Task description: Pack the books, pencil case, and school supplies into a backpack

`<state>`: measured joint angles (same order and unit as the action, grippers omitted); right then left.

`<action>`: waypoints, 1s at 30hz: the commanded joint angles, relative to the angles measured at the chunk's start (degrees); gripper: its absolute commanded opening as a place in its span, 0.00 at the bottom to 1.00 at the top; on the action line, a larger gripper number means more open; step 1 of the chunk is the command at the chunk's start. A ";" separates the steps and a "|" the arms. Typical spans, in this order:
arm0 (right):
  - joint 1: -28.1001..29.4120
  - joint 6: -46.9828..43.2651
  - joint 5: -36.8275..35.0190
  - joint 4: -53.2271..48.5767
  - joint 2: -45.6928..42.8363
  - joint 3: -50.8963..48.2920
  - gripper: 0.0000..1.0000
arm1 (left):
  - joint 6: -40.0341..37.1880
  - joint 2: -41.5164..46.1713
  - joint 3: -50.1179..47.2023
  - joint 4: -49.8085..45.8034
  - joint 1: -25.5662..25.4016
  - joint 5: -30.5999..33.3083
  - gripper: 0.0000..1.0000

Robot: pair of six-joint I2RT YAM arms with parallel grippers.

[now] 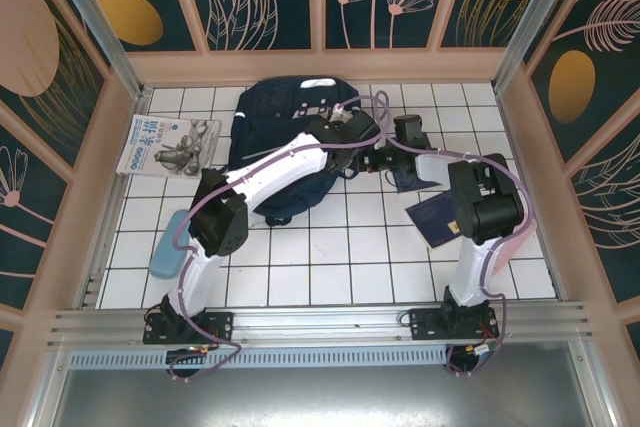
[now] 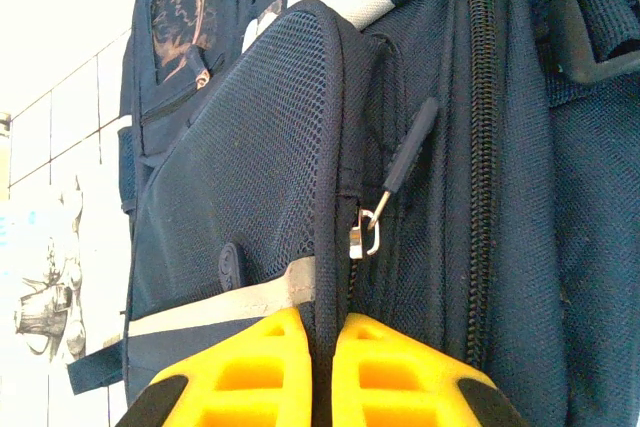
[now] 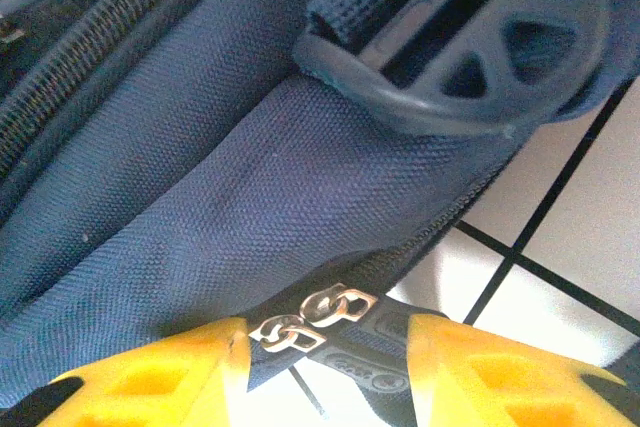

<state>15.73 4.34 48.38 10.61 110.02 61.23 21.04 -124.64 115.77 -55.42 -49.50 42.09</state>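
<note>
- backpack [image 1: 280, 122] lies flat on the white tiled table [image 1: 330, 257], toward the far wall and left of centre; both arms reach over it
- left gripper [image 2: 322, 347]: yellow fingers [image 2: 240, 372] nearly closed, pinching the raised edge of the backpack's mesh side panel; the fabric fills the narrow slot between them; a zipper pull [image 2: 368, 232] hangs just above the pinch, not touched
- right gripper [image 3: 325, 347]: jaws part-way open at the backpack's lower edge, where fabric meets tile; a metal-linked zipper tab [image 3: 315, 317] sits between the fingers [image 3: 150, 382]; cannot tell whether the pads press on it or only straddle it
- a dark plastic buckle [image 3: 480, 37] on a strap lies just beyond the right gripper, resting against the backpack's side
- white-and-blue book [image 1: 165, 145] lies flat on the table left of the backpack, just beside it and near the left wall
- dark book [image 1: 432, 219] lies on the tiles right of the backpack, partly hidden under the right arm; it is apart from the bag
- pale blue case [image 1: 168, 244] lies on the tiles by the left arm, near the front left, well apart from the backpack
</note>
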 commanded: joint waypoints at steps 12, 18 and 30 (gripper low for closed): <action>0.97 -10.10 10.09 -8.56 2.52 4.17 0.42 | 0.39 3.24 3.30 -0.57 0.19 5.97 0.00; 1.40 -9.37 8.85 -7.66 2.10 2.70 0.31 | 0.13 2.94 3.90 -0.66 0.19 5.99 0.00; 1.45 -7.00 4.74 -5.46 0.16 1.90 0.09 | -0.11 2.82 3.77 -0.74 0.24 5.90 0.00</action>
<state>16.56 -2.44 53.65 3.36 111.61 63.70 21.04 -124.64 116.71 -56.82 -49.50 42.50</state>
